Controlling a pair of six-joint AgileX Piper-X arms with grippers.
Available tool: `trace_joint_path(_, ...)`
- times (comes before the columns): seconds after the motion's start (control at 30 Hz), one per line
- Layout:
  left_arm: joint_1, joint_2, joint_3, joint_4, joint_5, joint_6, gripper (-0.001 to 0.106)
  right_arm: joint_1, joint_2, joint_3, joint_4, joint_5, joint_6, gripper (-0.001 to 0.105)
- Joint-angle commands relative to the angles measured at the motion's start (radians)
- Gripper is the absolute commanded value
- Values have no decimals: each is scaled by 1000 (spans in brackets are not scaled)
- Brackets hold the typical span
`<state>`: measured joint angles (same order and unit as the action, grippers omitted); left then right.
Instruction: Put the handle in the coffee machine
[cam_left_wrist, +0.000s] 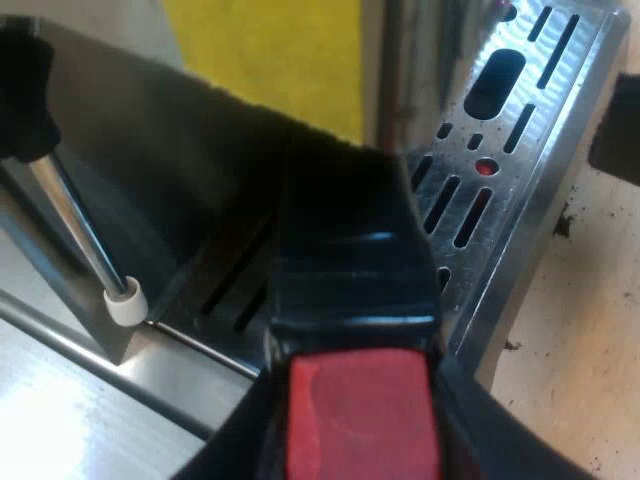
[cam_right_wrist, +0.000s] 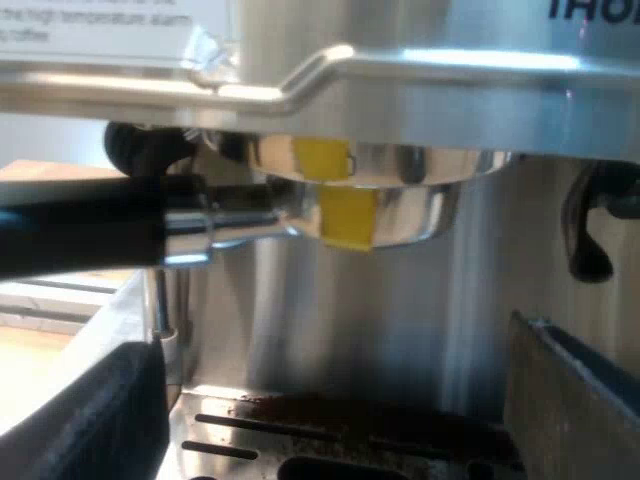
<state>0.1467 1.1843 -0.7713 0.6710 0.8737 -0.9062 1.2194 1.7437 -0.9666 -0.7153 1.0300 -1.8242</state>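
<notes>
While my left gripper (cam_left_wrist: 357, 440) is clamped on the red end (cam_left_wrist: 360, 400) of the handle (cam_left_wrist: 345, 260), the metal cup (cam_right_wrist: 400, 215) at its far end is up under the coffee machine (cam_right_wrist: 420, 70), pressed into the round head above the drip tray (cam_left_wrist: 570, 140). Whether it has caught in there, I can't tell from here, and that's the worry. If I let go with the cup only pushed up and not turned home, it drops straight onto the tray, into the spilled coffee grounds (cam_right_wrist: 300, 405). I'm holding right at the tip, too, so a hard twist could make the red end slide between my fingers (cam_left_wrist: 500, 430), and the cup would tilt and jam crooked. The steam pipe (cam_left_wrist: 80, 230) with its white tip stands near the handle's side; a swing that way could knock it. My right gripper (cam_right_wrist: 330, 345) hangs low by the tray, jaws wide, holding nothing, and it sits just under the cup, so a fall would land on it. Slow turn, firm squeeze, I'd say.
</notes>
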Motion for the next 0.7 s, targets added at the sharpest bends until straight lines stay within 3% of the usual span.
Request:
trace_joint_path(0.03, 25, -25, -14, -34, 92, -7, 0, -10, 1, -8, -5, -1, -13, 71)
trace_joint_path(0.23, 31, -25, -14, -17, 176, -1, 0, -24, 1, -8, -5, -1, -13, 71)
trace_joint_path(0.33, 31, -25, -14, -9, 180, -1, 0, -40, 1, -5, -5, -11, -2, 71)
trace_joint_path(0.5, 31, -25, -14, -9, 214, -1, 0, -84, 24, -5, -1, -146, 6, 70)
trace_joint_path(0.67, 31, -25, -14, -9, 216, -1, 0, -123, 74, -8, -11, -193, 9, 45)
trace_joint_path(0.7, 31, -25, -14, -9, 216, -1, 0, -127, 79, -9, -15, -213, 10, 44)
